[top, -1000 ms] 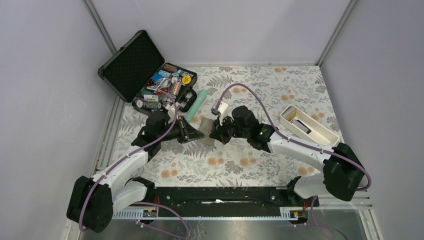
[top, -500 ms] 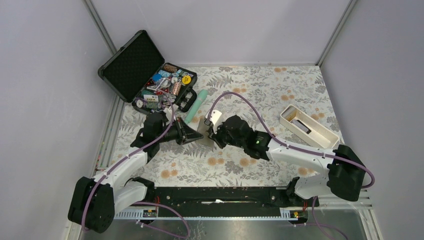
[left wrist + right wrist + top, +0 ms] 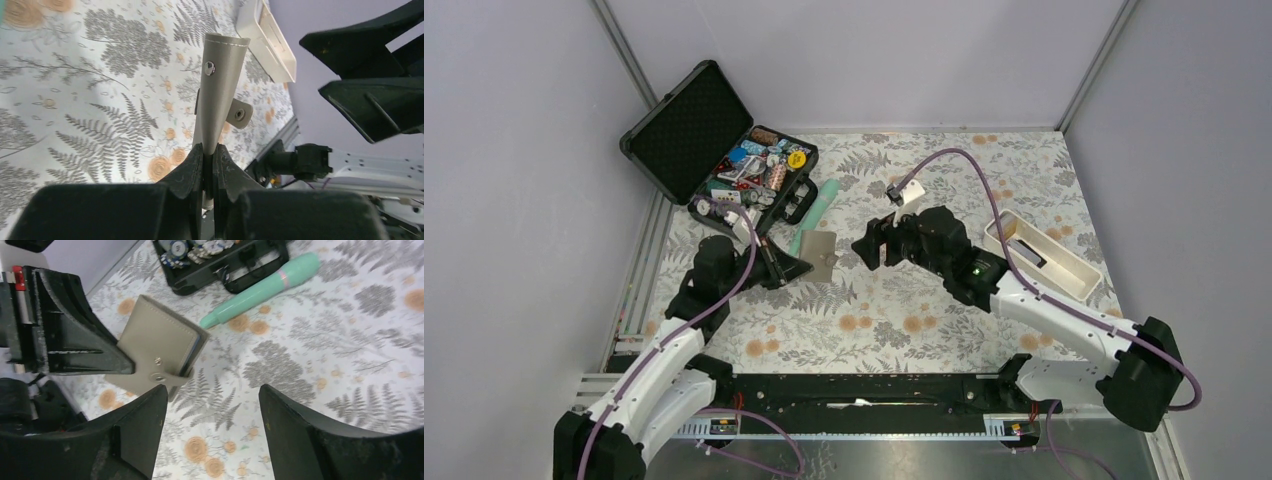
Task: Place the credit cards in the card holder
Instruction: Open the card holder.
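Note:
The grey-brown card holder (image 3: 821, 256) hangs folded well above the flowered cloth, with its snap tab loose. My left gripper (image 3: 800, 268) is shut on its left edge. In the left wrist view the card holder (image 3: 220, 85) stands edge-on between the fingers of that gripper (image 3: 209, 156). My right gripper (image 3: 870, 250) is open with nothing in it, a short way right of the holder. Its wrist view shows the card holder (image 3: 160, 347) beyond the left fingertip of that gripper (image 3: 212, 390). I see no loose credit cards. A dark flat piece (image 3: 1027, 252) lies in the white tray.
A mint-green tube (image 3: 814, 214) lies just behind the holder. The open black case (image 3: 724, 150) full of small items stands at the back left. The white oblong tray (image 3: 1064, 270) sits at the right. Grey walls close in on three sides.
My right gripper has opened and drawn back to the right, away from the card holder. The left arm has pulled the holder slightly to the left and keeps its grip.

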Controlling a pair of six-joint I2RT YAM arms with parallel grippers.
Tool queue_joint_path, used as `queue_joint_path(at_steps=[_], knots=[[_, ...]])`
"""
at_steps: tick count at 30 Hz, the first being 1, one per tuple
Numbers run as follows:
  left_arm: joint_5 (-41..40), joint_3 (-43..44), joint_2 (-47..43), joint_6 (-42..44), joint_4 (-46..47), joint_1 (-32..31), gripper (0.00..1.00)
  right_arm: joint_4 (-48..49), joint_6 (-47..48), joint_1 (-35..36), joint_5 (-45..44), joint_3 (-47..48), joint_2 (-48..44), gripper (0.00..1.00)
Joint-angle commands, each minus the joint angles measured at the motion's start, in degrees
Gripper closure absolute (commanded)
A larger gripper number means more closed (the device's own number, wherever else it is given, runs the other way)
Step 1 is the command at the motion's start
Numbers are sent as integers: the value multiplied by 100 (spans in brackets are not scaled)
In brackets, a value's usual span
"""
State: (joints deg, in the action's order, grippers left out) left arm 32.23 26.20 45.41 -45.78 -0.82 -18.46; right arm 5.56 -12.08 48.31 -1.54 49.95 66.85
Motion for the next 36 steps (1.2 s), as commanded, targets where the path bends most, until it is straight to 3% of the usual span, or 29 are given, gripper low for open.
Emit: queue_joint_path(at_steps=[1, 5, 12, 18, 27, 36], knots=[[-829, 114, -274, 702, -520, 18, 100, 348, -1053, -15, 1024, 208, 222, 25], [-1255, 166, -292, 761, -853, 11, 100, 1241, -2087, 27, 1893, 235, 597, 31], [-1405, 88, -278, 605, -788, -46, 100, 1693, -2704, 604, 1803, 674, 1569, 38], [-1218, -37, -455, 550, -652, -53, 100, 1795, -2947, 636, 1695, 787, 2141, 47], [-1028, -88, -691, 596, -560, -53, 100, 1473, -2836, 353, 1788, 795, 2471, 45], [-616, -264, -825, 408, 51, -35, 100, 1849, -2494, -127, 2630, 226, 2112, 40]])
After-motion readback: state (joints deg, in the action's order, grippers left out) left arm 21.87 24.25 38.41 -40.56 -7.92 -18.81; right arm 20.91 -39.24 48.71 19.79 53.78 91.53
